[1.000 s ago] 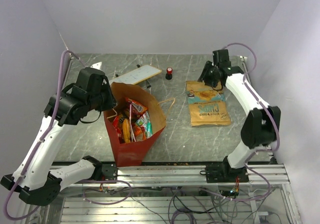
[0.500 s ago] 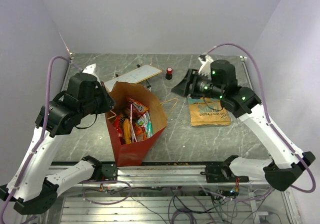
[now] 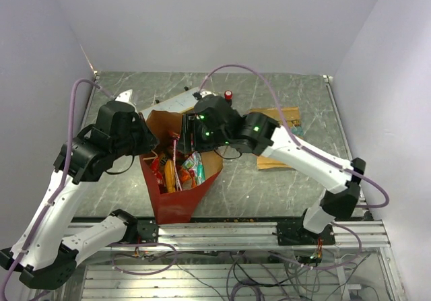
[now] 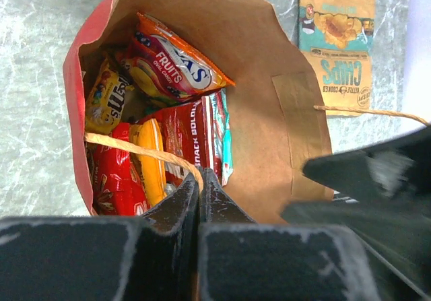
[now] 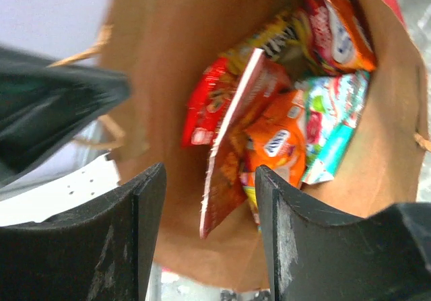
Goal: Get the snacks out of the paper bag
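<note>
The paper bag point(image 3: 176, 196) stands red and upright at the table's near left, with its brown inside point(image 4: 269, 65) open to view. Several snacks lie in it: an orange fruit-candy packet point(image 4: 172, 62), a yellow-brown packet point(image 4: 108, 95), red packets point(image 4: 182, 136) and a multicolour one point(image 5: 330, 126). My left gripper point(image 3: 145, 141) is shut on a tan handle, next to the bag's left rim. My right gripper point(image 3: 191, 132) hovers open over the bag's mouth; a red packet point(image 5: 229, 146) stands on edge below its fingers point(image 5: 145, 207).
Tan-and-teal chip packets point(image 3: 289, 116) lie on the table to the right of the bag, partly under my right arm; they also show in the left wrist view point(image 4: 337, 45). A flat white board point(image 3: 185, 100) and a small red-and-black cylinder point(image 3: 227, 97) sit behind the bag.
My right arm has swung left, from over the chip packets at the far right to above the bag's mouth. My left gripper has stayed at the bag's rim.
</note>
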Available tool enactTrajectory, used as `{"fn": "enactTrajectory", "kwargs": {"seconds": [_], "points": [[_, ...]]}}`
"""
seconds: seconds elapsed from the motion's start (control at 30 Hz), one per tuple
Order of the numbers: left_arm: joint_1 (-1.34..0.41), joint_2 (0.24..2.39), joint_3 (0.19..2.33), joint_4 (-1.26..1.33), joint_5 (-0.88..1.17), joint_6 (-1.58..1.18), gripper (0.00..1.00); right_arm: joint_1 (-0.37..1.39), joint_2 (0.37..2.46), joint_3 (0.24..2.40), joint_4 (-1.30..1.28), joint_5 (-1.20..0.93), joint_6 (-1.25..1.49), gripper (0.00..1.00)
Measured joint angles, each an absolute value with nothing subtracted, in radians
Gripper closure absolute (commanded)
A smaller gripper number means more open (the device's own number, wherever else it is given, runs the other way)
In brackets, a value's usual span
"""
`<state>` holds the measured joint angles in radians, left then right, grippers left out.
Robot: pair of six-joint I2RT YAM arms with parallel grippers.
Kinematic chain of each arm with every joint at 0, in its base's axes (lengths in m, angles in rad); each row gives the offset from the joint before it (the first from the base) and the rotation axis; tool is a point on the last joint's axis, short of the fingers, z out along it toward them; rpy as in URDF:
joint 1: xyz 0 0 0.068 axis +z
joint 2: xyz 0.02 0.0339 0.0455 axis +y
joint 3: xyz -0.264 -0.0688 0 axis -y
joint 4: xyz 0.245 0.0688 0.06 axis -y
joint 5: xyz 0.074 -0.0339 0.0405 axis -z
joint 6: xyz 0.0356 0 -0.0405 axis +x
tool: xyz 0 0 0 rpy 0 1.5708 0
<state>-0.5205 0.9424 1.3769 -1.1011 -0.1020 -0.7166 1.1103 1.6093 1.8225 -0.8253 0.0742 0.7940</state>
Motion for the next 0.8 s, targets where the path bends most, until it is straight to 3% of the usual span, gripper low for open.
{"fn": "enactTrajectory", "kwargs": {"seconds": [0.5, 0.8], "points": [[-0.521, 0.949, 1.380, -1.084, -0.087, -0.743, 0.93, 1.185, 1.798, 1.762, -0.879, 0.099, 1.006, 0.46], [-0.521, 0.944, 1.378, -1.079, -0.057, -0.760, 0.93, 1.217, 1.925, 1.842, -0.972, 0.115, 1.011, 0.86]]}}
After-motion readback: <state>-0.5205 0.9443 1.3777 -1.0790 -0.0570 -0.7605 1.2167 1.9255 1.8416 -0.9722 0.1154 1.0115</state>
